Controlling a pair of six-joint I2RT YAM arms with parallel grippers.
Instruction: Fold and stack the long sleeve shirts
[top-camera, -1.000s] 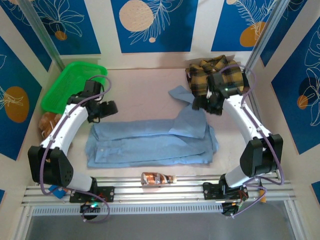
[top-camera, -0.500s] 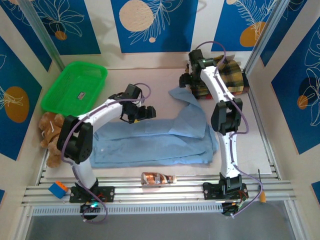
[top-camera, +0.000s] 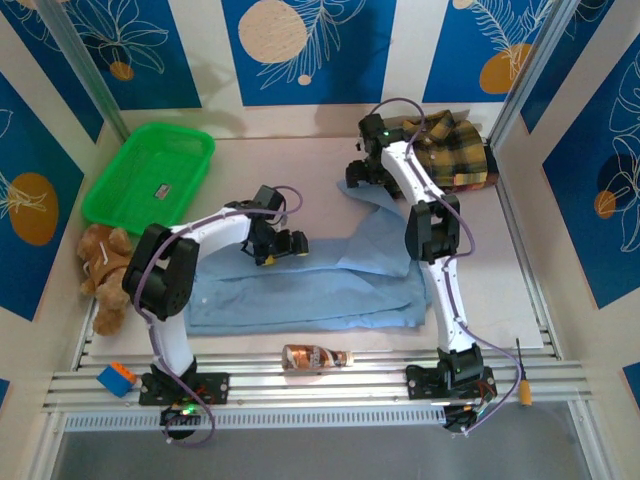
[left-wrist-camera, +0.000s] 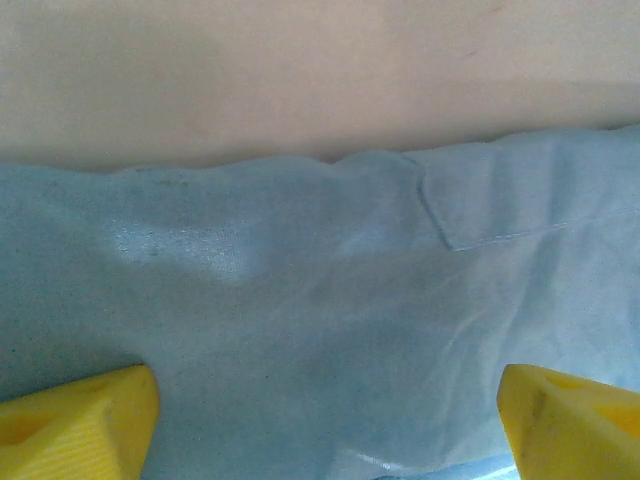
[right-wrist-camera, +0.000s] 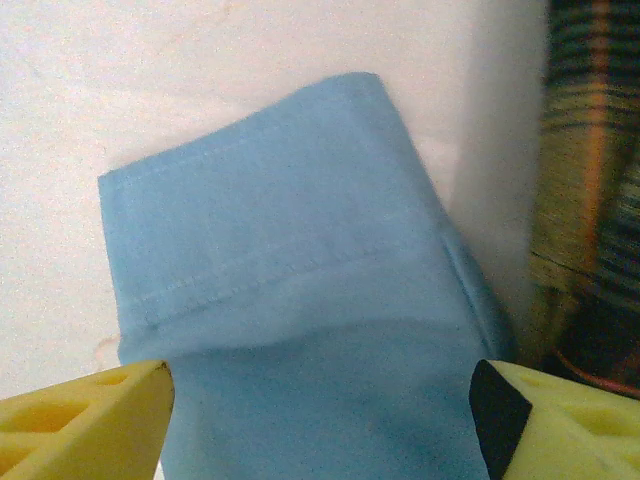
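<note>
Nearest the arm bases: light blue shirt (top-camera: 310, 290) flat on the counter (top-camera: 270, 165). Its body is doubled into a long band running left-right, with one sleeve angled off toward the back right. Step in hand, my read: bring that loose sleeve in over the body.

Left tool (top-camera: 283, 244) hovers at the band's far edge, mid-left. The wrist view shows its yellow fingers (left-wrist-camera: 75, 420) spread wide, cloth under them, nothing pinched. Farther back, right tool (top-camera: 358, 172) sits over the sleeve cuff (right-wrist-camera: 270, 250), jaws spread either side of it, also gripping nothing. Can't tell whether either tool touches the cloth yet.

Far right corner: plaid shirt (top-camera: 455, 150) in a compact bundle, just beside the cuff, already folded. Green basket (top-camera: 150, 170) far left, well apart, not involved.

To do it well:
- Right tool should drop straight onto the cuff and pinch near the stitched hem, catching the full thickness. Grabbing just the top layer could let the cuff unroll on lift.
- Stay off the plaid fabric just to the right; it's easy to snag.
- Left tool is better pressing or pinching the band's far edge, so the body doesn't drag as the sleeve swings.
- Lift low, carry the cuff toward the near left along the band, and lay it flat with the sleeve edge in line with the band's edge.
- Cloth looks soft and limp, so move slowly; wrinkles are likely if yanked.
</note>
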